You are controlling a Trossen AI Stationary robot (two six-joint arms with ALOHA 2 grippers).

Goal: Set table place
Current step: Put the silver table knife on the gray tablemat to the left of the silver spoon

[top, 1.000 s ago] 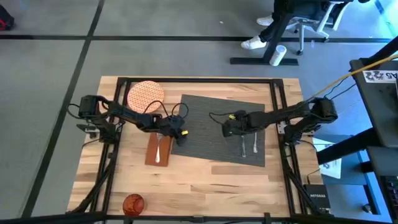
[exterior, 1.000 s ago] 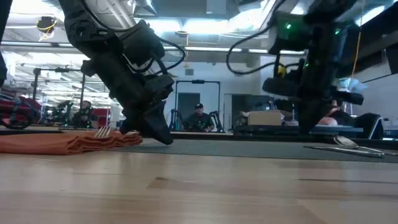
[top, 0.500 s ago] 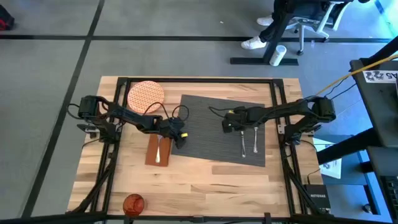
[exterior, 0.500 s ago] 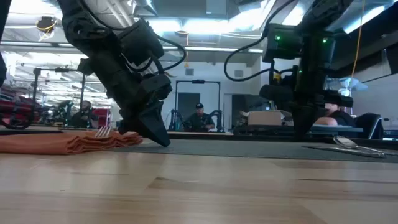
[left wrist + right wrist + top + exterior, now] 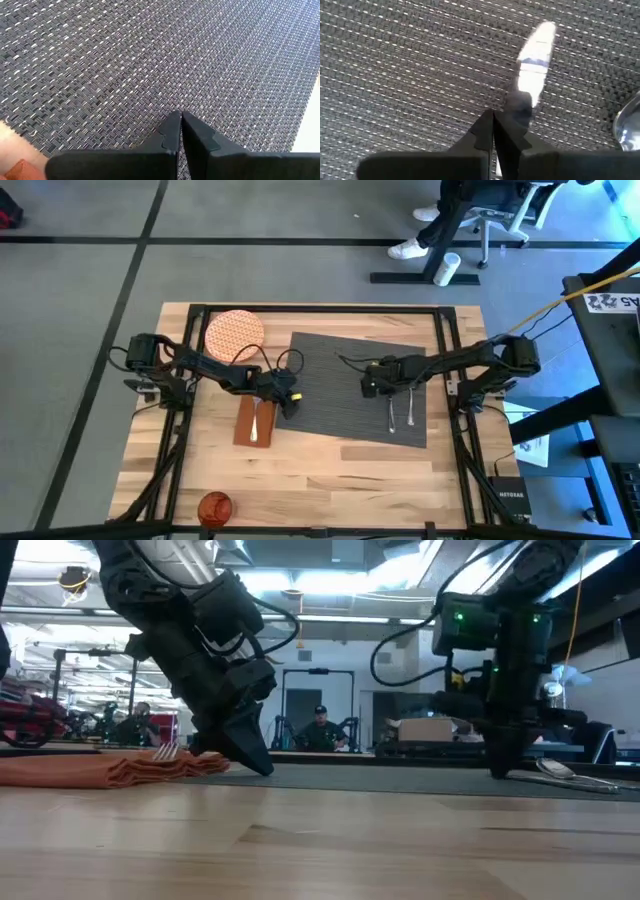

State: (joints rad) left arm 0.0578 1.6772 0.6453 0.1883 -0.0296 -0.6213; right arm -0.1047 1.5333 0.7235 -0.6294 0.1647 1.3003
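The dark grey placemat (image 5: 345, 380) lies askew on the table (image 5: 330, 470). My left gripper (image 5: 293, 405) is shut, its tips down at the mat's near left corner. A brown napkin (image 5: 250, 420) with the fork (image 5: 257, 418) on it lies just left of the mat. The knife (image 5: 391, 410) and spoon (image 5: 410, 408) lie on the mat's right part. My right gripper (image 5: 370, 387) is shut, tips down beside the knife's far end. The plate (image 5: 234, 332) lies at the far left, and the orange cup (image 5: 214, 506) stands by the near edge. My left gripper sets its shut fingertips (image 5: 172, 125) on the placemat's weave (image 5: 165, 95), close to the mat's near left corner. It comes slanting down from the table's left. The mat lies flat on the table. My right gripper stands with its shut fingertips (image 5: 487, 125) on the placemat (image 5: 420, 75), pointing down, right beside the knife's shiny far end (image 5: 532, 55). Whether a finger touches the knife, I cannot tell.
Black rails (image 5: 445, 340) run along the table's edges. Bare wood (image 5: 350, 470) shows between the mat and the near edge. Beyond the far edge a seated person's legs and an office chair (image 5: 480, 220) show.
My right gripper has shifted a little toward the table's right, toward the knife, and has come down until its tips are at the mat.
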